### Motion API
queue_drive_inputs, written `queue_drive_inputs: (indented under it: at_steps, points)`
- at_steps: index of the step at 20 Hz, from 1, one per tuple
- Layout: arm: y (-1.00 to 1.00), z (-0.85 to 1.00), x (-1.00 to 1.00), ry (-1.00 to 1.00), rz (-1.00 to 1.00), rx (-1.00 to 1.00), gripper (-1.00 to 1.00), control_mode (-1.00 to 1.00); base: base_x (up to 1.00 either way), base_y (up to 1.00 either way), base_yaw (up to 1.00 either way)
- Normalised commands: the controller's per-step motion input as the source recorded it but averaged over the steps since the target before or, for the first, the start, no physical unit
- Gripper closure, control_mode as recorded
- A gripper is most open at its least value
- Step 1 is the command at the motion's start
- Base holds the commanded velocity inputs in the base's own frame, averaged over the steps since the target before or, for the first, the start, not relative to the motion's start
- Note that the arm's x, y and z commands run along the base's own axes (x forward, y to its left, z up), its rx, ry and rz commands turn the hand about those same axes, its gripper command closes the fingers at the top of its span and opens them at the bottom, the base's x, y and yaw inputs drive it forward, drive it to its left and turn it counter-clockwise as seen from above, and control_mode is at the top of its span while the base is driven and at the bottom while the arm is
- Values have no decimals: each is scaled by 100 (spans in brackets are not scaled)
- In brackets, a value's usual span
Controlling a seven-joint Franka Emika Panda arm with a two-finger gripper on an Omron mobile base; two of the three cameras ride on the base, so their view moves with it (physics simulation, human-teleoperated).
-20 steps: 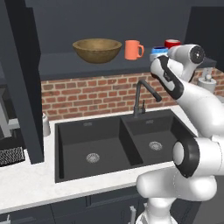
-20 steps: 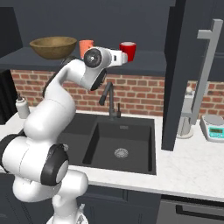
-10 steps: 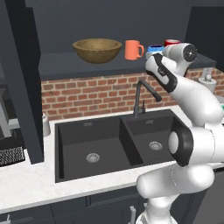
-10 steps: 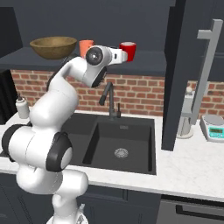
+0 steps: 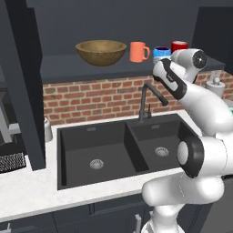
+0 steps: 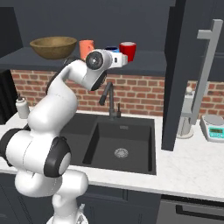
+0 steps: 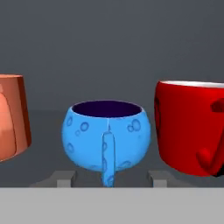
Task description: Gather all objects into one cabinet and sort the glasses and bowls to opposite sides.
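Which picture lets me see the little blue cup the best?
The hand view shows it best: the blue cup sits right in the middle, close up, with its handle and dark inside clear. In the left base view it peeks out beside the arm. In the right base view just its rim shows behind the arm.

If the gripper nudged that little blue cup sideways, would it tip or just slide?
The blue cup looks glossy and rigid, so probably slippery. Its rounded belly narrows toward the base, so it might rock or tip. The orange mug and red mug flank it closely.
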Motion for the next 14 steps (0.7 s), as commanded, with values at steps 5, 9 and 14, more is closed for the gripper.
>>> queue_drive_inputs:
  at_steps: [5,9,14]
  points:
    - [-1,71,-50,-18,-7,5,-100,-100,0,0,0]
    - [0,69,-38,-19,-4,4,-100,-100,0,0,0]
    - [14,4,-61,-6,0,3,-100,-100,0,0,0]
